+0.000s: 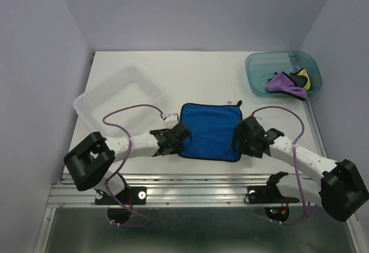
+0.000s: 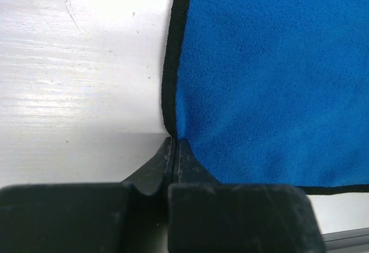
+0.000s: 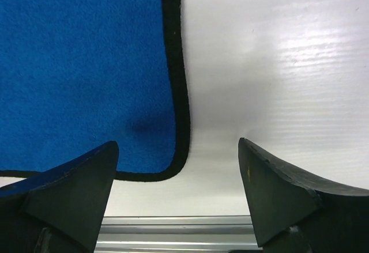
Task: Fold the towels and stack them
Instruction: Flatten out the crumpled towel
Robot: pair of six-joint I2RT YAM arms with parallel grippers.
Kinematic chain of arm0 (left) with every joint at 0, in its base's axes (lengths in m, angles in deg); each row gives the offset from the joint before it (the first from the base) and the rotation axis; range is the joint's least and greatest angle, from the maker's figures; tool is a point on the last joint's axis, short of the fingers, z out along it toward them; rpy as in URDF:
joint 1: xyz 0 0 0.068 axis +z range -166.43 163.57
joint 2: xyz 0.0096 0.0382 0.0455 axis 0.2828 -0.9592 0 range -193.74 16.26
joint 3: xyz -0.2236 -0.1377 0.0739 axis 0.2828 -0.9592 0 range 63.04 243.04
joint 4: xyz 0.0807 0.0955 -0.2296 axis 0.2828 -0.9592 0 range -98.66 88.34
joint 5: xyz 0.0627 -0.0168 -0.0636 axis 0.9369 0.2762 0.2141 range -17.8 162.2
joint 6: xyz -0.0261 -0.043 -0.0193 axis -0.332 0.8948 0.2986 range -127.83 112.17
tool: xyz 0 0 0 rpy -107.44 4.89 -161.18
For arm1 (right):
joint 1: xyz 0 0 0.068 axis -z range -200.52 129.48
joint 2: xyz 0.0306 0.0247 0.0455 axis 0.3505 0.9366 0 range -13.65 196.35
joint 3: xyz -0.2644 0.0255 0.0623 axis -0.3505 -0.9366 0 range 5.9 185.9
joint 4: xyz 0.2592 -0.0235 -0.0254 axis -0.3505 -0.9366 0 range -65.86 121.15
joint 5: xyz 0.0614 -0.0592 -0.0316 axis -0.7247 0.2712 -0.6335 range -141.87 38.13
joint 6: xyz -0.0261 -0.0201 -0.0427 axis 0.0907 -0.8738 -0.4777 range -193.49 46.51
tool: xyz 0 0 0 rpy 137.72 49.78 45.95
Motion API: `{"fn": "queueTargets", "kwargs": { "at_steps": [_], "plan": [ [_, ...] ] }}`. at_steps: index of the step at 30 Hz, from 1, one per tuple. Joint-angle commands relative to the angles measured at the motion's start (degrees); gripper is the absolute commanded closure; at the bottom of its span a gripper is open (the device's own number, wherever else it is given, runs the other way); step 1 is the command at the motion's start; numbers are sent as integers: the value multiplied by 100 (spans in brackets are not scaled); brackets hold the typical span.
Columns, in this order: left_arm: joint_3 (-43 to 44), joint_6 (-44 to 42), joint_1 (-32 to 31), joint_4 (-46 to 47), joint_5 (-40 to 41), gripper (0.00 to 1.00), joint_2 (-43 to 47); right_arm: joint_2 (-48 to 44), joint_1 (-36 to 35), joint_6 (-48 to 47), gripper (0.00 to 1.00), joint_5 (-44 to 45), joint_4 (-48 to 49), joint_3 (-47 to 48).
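The left gripper (image 2: 174, 142) is clamped on the black-edged left border of the blue towel (image 1: 210, 129), close to its near-left corner (the cloth puckers at the fingertips). The right gripper (image 3: 177, 146) stands spread wide, straddling the towel's near-right corner, with one finger over cloth and the other over the table (image 1: 190, 68). The towel lies flat between the arms. At far right a teal tub (image 1: 256, 71) holds a purple towel (image 1: 283, 83) and a yellow towel (image 1: 307, 80). A clear plastic tray (image 1: 115, 94) sits at far left, well apart.
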Motion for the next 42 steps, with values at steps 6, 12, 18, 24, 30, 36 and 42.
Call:
{"fn": "queueTargets", "kwargs": {
  "at_steps": [6, 12, 18, 24, 30, 36, 42],
  "plan": [
    [-206, -29, -65, -113, -36, 100, 95, 100, -404, 445, 32, 393, -310, 264],
    [-206, -47, -65, -77, -45, 100, 69, 73, -395, 437, 37, 306, -187, 124],
    [-224, -38, -74, -42, -89, 100, 95, 346, -395, 445, 50, 261, 59, -17],
    [-233, -56, -92, -7, -89, 100, 69, 381, -404, 498, 59, 173, 226, -193],
    [-241, -73, -127, 72, -98, 100, 121, 513, -395, 524, 75, 139, 542, -368],
    [-277, -117, -136, 134, -98, 100, 472, -223, -404, 455, 99, 121, 464, -264],
    [-171, -476, -145, 133, -9, 100, 1560, -1515, -395, 94, 99, -143, 26, 447]
  ]
}}
